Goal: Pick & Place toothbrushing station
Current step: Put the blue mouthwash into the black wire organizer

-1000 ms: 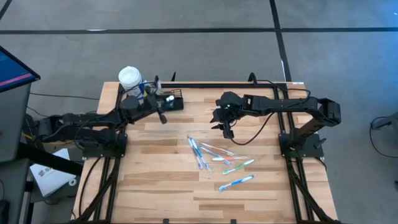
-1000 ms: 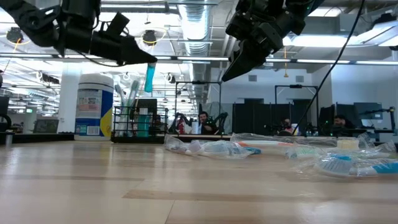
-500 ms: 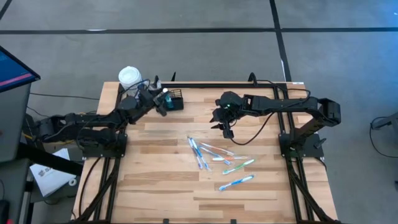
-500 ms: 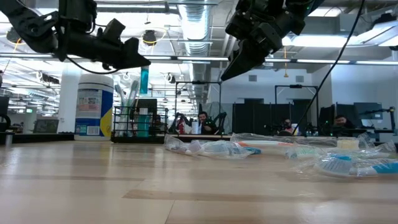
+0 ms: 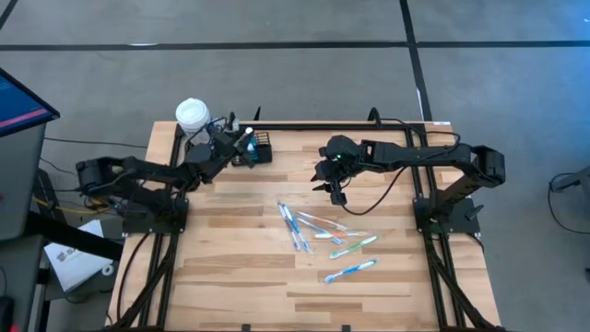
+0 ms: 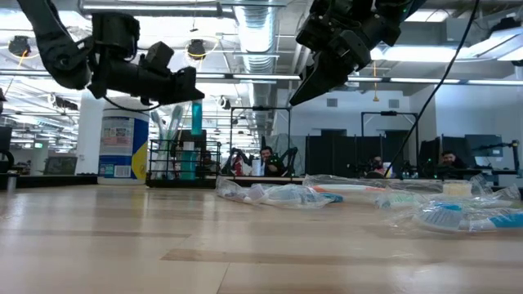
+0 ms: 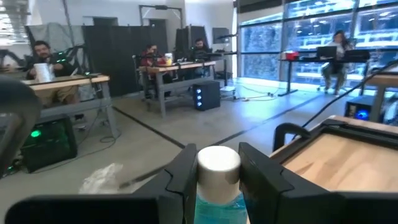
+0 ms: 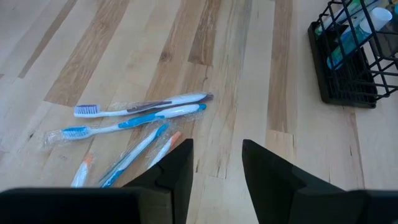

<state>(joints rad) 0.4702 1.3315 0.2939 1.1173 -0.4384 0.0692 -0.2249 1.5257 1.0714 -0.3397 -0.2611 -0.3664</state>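
Left gripper (image 5: 241, 140) is clamped on a teal tube with a white cap (image 7: 218, 167), held upright right over the black wire-mesh caddy (image 5: 259, 150) at the table's far-left corner. Farther off, my right gripper (image 5: 328, 184) waits with fingers apart, mid-table above the wrapped toothbrushes (image 5: 313, 227).

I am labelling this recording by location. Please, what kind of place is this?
Probably an open-plan office or robotics lab. Behind the wooden table the low view shows rows of desks with monitors, people seated at them, and exposed ceiling ducts. The left wrist view shows more desks.
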